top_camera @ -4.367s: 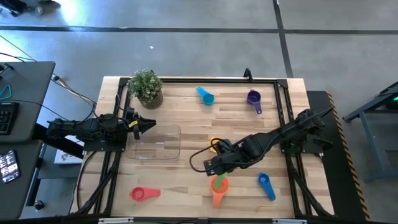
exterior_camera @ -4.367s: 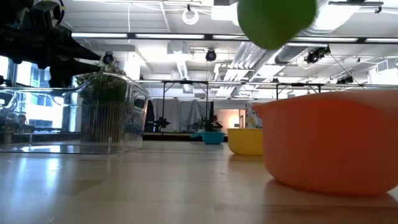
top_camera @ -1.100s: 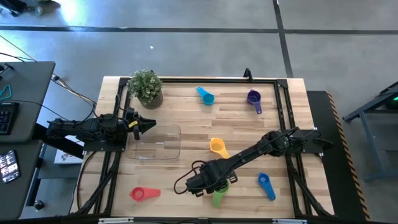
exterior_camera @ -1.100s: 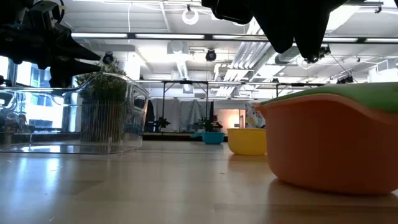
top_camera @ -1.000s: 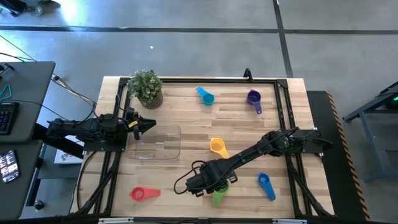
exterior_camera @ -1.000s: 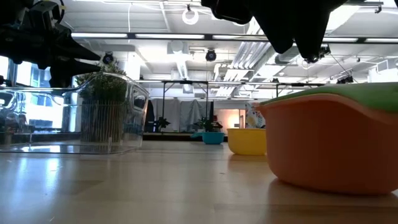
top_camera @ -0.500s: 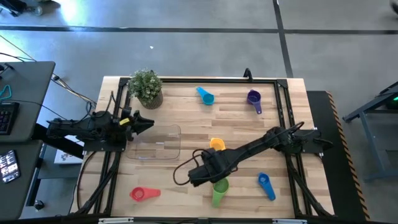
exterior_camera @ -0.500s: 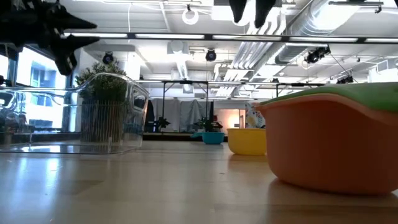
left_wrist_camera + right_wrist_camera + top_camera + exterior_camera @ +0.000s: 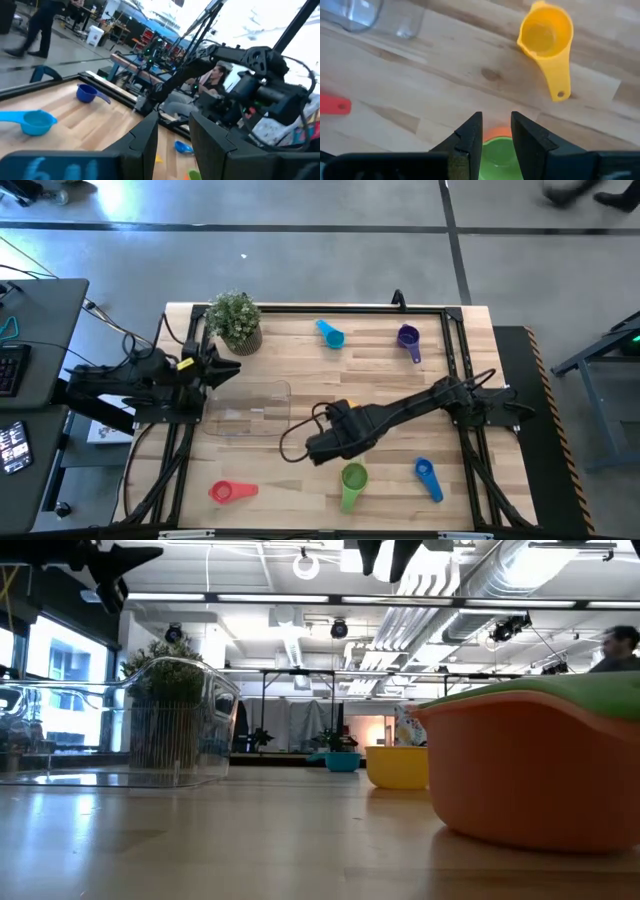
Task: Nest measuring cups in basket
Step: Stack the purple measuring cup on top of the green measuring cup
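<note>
Right gripper, fingers slightly parted and empty, hovers over the green-in-orange stack; the yellow cup looks the next pick, best pinched by its handle.

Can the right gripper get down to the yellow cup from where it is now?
Probably yes. The right gripper hangs empty above the table, jaws apart, and the yellow cup lies close ahead on bare wood, nothing on or against it. The green cup nested in orange sits clear of it.

Yellow cup mostly under right arm; red cup cut off at edge.
</note>
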